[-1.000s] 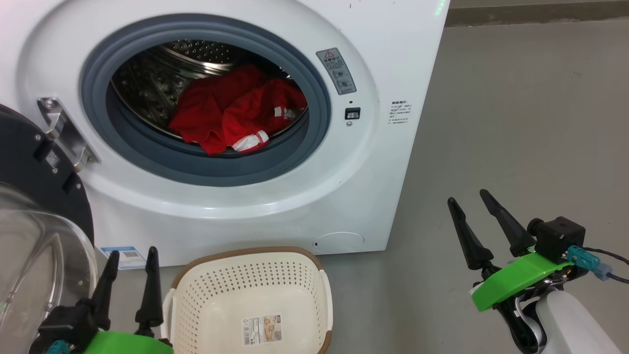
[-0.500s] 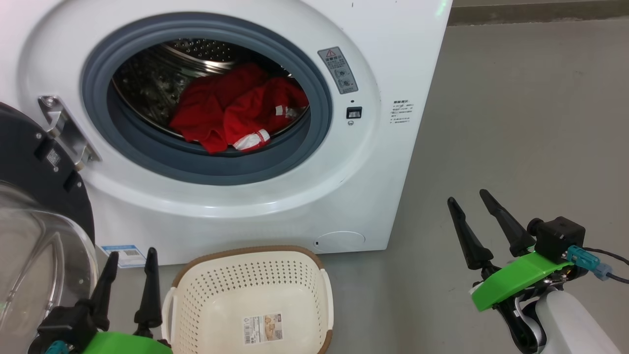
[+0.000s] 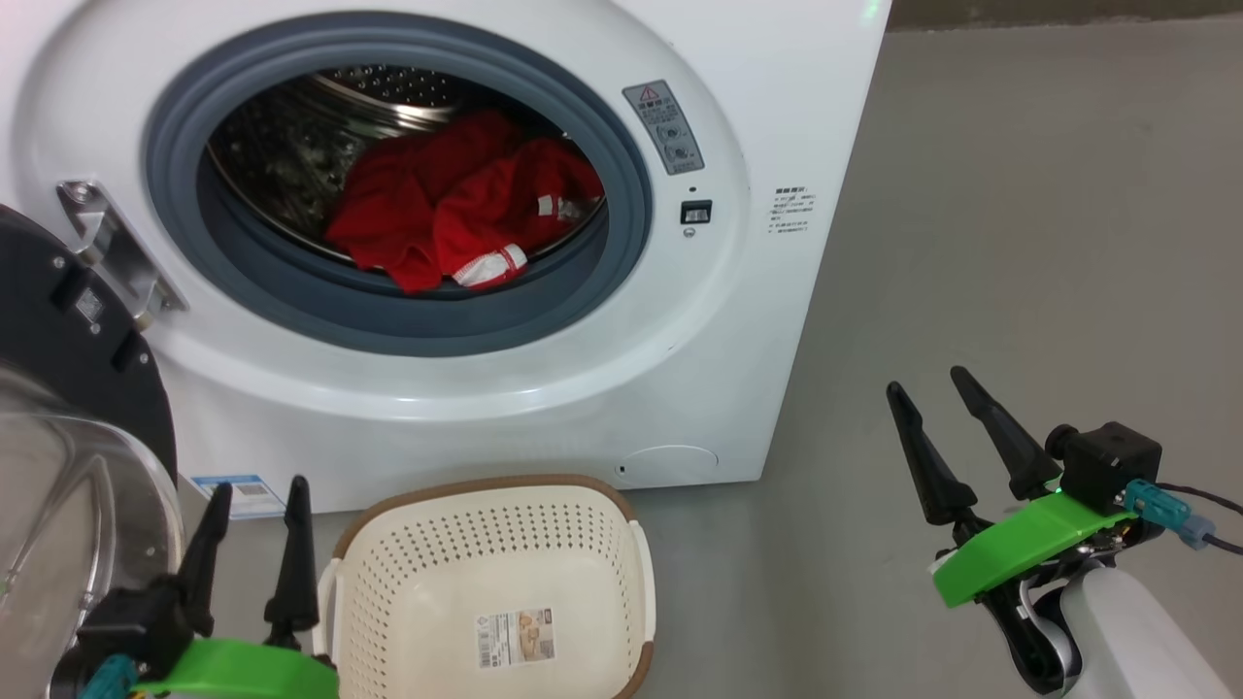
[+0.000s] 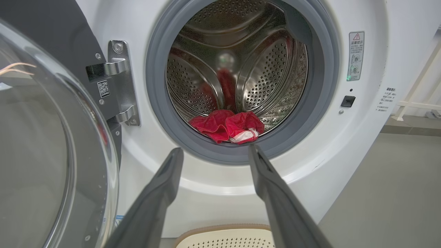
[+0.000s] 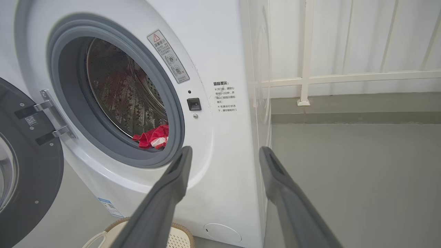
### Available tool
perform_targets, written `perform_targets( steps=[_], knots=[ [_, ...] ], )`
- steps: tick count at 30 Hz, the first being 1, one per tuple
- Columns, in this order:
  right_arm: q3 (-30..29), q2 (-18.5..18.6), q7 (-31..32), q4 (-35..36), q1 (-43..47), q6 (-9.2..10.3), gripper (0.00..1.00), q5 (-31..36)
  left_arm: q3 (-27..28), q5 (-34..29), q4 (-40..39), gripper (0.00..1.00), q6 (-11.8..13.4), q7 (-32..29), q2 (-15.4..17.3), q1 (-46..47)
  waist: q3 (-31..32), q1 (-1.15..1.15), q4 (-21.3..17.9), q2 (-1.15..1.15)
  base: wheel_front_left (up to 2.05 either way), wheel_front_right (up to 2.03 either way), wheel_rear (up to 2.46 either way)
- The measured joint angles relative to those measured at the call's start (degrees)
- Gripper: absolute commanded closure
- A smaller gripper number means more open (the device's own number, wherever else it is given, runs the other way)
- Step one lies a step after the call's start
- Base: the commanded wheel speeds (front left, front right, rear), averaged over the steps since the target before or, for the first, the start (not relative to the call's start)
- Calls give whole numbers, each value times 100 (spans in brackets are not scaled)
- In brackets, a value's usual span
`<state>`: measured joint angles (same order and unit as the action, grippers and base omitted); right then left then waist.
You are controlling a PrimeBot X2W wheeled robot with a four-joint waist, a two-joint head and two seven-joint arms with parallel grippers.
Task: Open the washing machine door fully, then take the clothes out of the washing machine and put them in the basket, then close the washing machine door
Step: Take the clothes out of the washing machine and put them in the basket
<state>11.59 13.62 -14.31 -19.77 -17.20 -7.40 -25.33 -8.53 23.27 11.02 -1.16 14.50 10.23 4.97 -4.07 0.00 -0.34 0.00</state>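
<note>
The clothes (image 3: 447, 218) are lying heaped inside the washing machine (image 3: 486, 408), far folds hard to make out. The washing machine door (image 3: 68, 320), standing wide at nine o'clock, is running off-frame. The basket (image 3: 486, 482) at six is being cropped below. The left gripper (image 3: 260, 482) at seven and the right gripper (image 3: 924, 379) at four are hanging spread, empty.

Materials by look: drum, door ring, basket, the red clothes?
Drum: metal, likely stainless steel; bright mirror-like sheen, punched holes.
Door ring: matte grey with no glare, looks like rubber.
Basket: cream moulded plastic, smooth, regular perforations. Its brown rim looks woven but may be moulded too.
Clothes: soft matte red fabric, creased folds, white stitched edge; fibre cannot be told.
</note>
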Motion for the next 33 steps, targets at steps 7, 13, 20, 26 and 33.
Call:
perform_targets(
  steps=[7, 13, 20, 26, 33],
  knots=[
    [-30, 1, 0, 56, -75, 0, 0, 10, -30, -60, 58, 0, 94, 2, -3, 383, -206, 0, -34, 0, 0, 0, 0],
    [-62, 25, 0, 121, -281, 0, 0, 58, -34, -107, 135, 0, 98, 3, 2, 814, -468, 0, -98, 0, 0, 0, 0],
    [-85, 27, 0, 201, -414, 0, 0, 57, -64, -120, 405, 0, 88, 2, 15, 1447, -810, 0, -151, 0, 0, 0, 0],
    [-101, 13, 0, 276, -550, 0, 0, 57, -99, -119, 730, 0, -21, -12, 20, 2084, -1131, 0, -186, 0, 0, 0, 0],
    [-102, -26, 0, 282, -608, 0, 0, 56, -119, -87, 1215, 0, -166, -79, 23, 2810, -1416, 0, -232, 0, 0, 0, 0]
  ],
)
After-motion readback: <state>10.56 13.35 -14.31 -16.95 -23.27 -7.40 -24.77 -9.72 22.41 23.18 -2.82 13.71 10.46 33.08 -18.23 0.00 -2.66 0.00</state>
